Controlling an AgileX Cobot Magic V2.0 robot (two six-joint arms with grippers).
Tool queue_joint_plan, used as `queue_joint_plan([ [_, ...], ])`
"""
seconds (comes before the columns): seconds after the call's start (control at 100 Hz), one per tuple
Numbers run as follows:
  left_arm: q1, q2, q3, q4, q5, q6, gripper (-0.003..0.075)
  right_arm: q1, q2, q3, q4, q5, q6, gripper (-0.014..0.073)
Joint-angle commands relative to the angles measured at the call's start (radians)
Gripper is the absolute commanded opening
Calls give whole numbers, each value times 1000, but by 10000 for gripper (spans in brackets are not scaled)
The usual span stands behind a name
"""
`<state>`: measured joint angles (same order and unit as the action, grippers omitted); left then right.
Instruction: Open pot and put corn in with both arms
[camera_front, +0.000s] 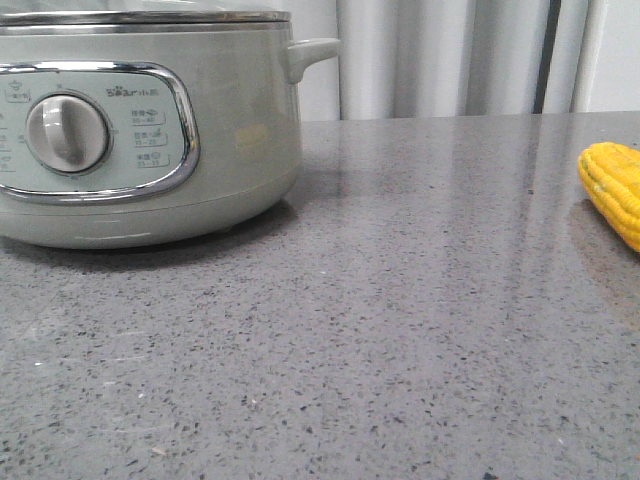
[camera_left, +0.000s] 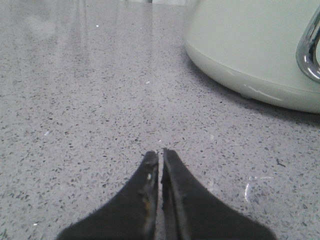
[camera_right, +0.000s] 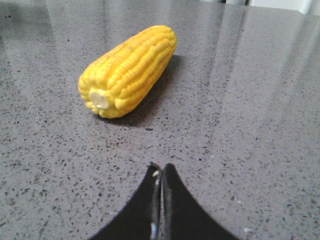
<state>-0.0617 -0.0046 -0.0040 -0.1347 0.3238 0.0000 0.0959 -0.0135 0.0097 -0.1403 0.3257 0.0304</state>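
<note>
Nearest us, our left gripper rests low over the speckled grey countertop, fingers pressed together and holding nothing. Our right gripper is likewise closed and empty. The corn lies on its side just beyond it, well apart from the pot, whose lid is still on.

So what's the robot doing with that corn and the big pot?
Nothing is being held yet. The pot sits on the grey table with something still covering its top, and the corn lies on the table off to the robot's right, apart from the pot. The left gripper is shut and empty, low over the table near the pot. The right gripper is shut and empty too, pointing at the corn but not touching it.
</note>
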Motion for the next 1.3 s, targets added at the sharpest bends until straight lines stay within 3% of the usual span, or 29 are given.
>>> queue_joint_plan([
  [0.0,1,-29,27,-6,-35,-6,-20,-5,-17,18,-7,-16,-4,-71],
  [1.15,1,-29,27,-6,-35,-6,-20,-5,-17,18,-8,-16,-4,-71],
  [1.29,1,-29,27,-6,-35,-6,-20,-5,-17,18,-63,-87,-4,-71],
])
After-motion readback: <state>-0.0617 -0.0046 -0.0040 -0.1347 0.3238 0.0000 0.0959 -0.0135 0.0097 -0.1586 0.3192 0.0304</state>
